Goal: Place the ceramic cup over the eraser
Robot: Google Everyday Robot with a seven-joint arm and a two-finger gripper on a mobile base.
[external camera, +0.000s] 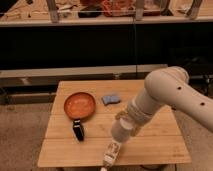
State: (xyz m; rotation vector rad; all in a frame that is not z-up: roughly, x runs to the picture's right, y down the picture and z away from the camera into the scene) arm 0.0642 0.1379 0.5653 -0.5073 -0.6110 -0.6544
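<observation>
Pan (80, 105) empty at 10 o'clock of your tool (125, 122), pad (111, 99) at 11, bottle (111, 152) at 7; your tool grips it.

The arm (172, 95) is a thick, smooth cream-white shell, rounded at the elbow. A few small dark dots, possibly screw holes, are spaced along its upper link. Towards the wrist the casing narrows in ringed bands. The gripper (123, 124) at its end is pale with a tan patch and sits over the front middle of the surface (65, 150).
</observation>
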